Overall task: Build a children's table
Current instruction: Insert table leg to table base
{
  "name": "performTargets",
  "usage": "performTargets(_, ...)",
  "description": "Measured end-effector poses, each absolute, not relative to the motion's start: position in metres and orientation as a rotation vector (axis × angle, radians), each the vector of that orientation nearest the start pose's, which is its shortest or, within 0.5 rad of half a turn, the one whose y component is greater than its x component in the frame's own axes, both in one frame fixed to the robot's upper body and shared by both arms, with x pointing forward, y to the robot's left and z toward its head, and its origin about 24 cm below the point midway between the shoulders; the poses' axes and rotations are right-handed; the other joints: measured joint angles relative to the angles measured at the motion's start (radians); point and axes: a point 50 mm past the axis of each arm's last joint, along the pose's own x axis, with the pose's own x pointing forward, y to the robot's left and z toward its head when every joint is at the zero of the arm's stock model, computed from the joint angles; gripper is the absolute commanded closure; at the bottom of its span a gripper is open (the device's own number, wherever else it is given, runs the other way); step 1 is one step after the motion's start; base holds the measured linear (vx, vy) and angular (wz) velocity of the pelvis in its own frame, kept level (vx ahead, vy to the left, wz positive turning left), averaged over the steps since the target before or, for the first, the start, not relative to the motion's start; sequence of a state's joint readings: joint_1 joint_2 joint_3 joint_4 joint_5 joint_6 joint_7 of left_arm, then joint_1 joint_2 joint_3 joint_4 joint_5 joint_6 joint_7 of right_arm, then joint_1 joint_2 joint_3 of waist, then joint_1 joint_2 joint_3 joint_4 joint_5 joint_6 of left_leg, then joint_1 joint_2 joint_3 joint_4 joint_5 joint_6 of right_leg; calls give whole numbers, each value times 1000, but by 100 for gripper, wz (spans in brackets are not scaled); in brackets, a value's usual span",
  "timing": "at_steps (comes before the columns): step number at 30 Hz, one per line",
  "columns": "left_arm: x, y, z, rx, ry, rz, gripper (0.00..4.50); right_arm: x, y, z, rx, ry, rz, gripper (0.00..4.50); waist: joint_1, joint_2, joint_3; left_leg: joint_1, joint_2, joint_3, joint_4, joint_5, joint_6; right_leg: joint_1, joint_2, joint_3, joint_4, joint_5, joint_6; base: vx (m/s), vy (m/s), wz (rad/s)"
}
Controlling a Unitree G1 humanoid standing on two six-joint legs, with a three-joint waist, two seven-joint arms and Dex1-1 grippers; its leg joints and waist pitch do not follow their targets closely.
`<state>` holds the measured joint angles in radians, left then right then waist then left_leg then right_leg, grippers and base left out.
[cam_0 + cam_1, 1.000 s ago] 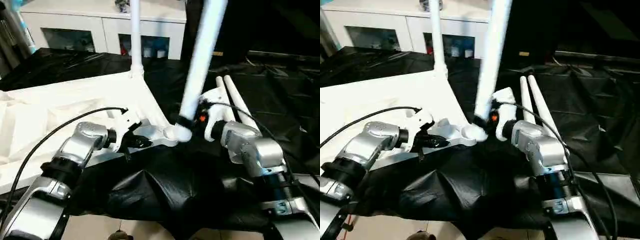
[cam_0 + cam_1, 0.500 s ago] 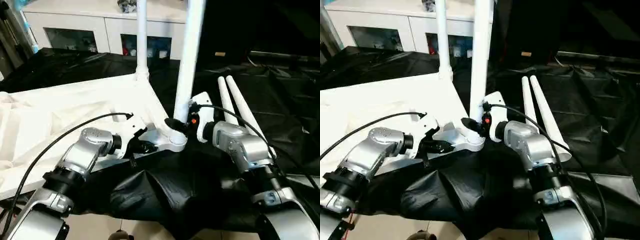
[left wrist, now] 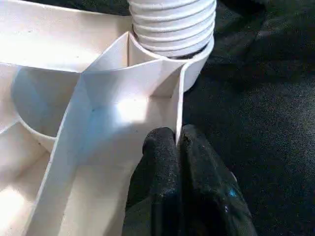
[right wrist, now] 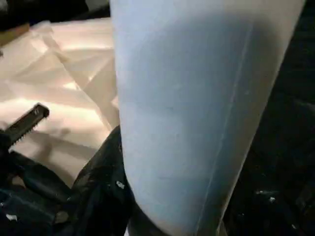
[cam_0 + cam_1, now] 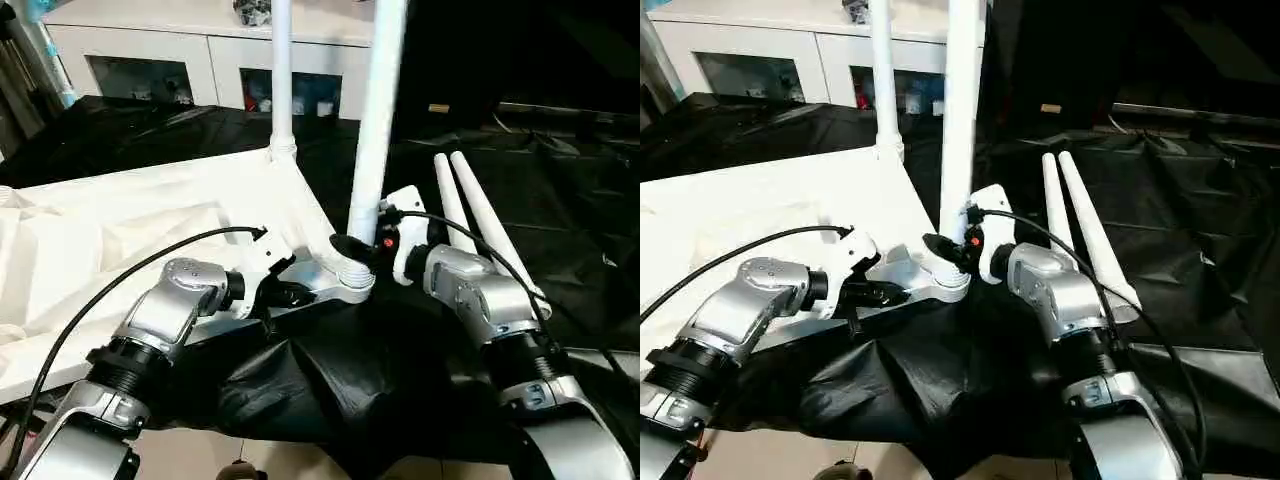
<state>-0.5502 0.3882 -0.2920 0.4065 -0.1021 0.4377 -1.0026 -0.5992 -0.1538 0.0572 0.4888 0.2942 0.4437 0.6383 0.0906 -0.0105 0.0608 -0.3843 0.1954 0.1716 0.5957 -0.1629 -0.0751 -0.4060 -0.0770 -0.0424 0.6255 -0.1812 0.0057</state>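
Observation:
The children's table top (image 5: 150, 210) lies upside down on the black-draped work table. One white leg (image 5: 282, 80) stands upright in its far corner. A second leg (image 5: 378, 120) stands upright in the near corner socket (image 5: 352, 280), and my right gripper (image 5: 352, 247) is shut around it just above the socket. In the right wrist view this leg (image 4: 197, 108) sits against a black finger (image 4: 98, 196). My left gripper (image 3: 178, 140) is shut on the top's thin edge wall, close to the socket and the leg's ribbed end (image 3: 172, 24). Two loose legs (image 5: 470, 210) lie to the right.
A white cabinet with glass doors (image 5: 190, 50) stands behind the work table. The black cloth (image 5: 330, 380) bunches up at the table's front edge below my grippers. A black cable (image 5: 120, 280) loops over my left forearm.
The held leg was tilted a second ago with its lower end beside the near socket; it now stands upright in it. My left gripper keeps its grip on the table top.

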Motion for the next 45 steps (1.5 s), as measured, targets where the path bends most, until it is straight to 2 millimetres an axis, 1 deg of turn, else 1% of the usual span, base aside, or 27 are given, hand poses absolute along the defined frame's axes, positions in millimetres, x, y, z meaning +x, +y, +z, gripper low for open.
performTargets(4, 315, 133, 55, 241, 548, -1109, 450, 336, -112, 63, 271, 304, 770, 257, 2, 1, -1, 0, 0, 0, 0, 0, 0, 0, 0, 0, -1, 0, 0, 0, 0, 0)
performTargets(7, 315, 132, 55, 239, 549, -1110, 450, 332, -115, 59, 288, 285, 769, 258, 4, 2, -1, 0, 0, 0, 0, 0, 0, 1, 0, 0, -1, 0, 0, 0, 0, 0)
performTargets(10, 314, 131, 54, 236, 551, -1113, 450, 328, -118, 54, 290, 262, 769, 259, 8, 6, -4, 0, -1, 0, 0, -1, 1, 1, 0, 0, -3, 0, 0, 0, 0, 0)
performTargets(13, 314, 131, 53, 236, 551, -1112, 450, 325, -119, 51, 272, 245, 771, 259, 7, 7, -5, 0, -1, 0, 0, -1, 1, 2, 0, 0, -3, 0, 0, 0, 0, 0)
performTargets(17, 315, 131, 52, 242, 548, -1113, 450, 323, -115, 53, 176, 215, 778, 259, 8, 8, -5, 1, -1, 0, 0, -1, 1, 2, 0, 0, -3, 0, 1, 0, 0, 0)
performTargets(22, 315, 131, 52, 248, 547, -1111, 450, 323, -111, 54, 120, 204, 788, 259, 6, 8, -6, 2, -1, 0, -1, -1, 1, 2, 0, 0, -3, -3, 4, 0, 0, 0)
performTargets(25, 316, 134, 52, 252, 550, -1104, 450, 326, -106, 58, 44, 210, 830, 259, -2, 7, -7, 2, -1, 0, -1, -1, 1, 3, 0, 0, -3, -3, 5, 0, 0, 0)
performTargets(31, 315, 136, 51, 255, 557, -1103, 450, 330, -101, 59, -62, 247, 911, 259, -3, 0, -10, 3, -1, -1, -1, -1, 1, 3, 0, 0, -3, -3, 5, 0, 0, 0)
performTargets(35, 312, 136, 52, 262, 560, -1130, 450, 327, -104, 59, -67, 249, 986, 259, -2, -4, -13, 3, -1, -1, -4, -1, 1, 3, 0, -1, -4, -2, 4, 0, 0, 0)
performTargets(39, 306, 139, 52, 270, 565, -1175, 450, 322, -109, 57, -50, 245, 1072, 259, -1, -5, -18, 3, -1, 0, -8, -1, 1, 3, 0, -2, -7, -3, 1, 0, 0, 0)
performTargets(45, 295, 145, 53, 282, 582, -1263, 450, 312, -113, 56, -70, 262, 1236, 259, -2, -8, -21, 3, -1, 0, -10, -2, 2, 5, 0, -2, -12, -3, 1, 0, 0, 0)
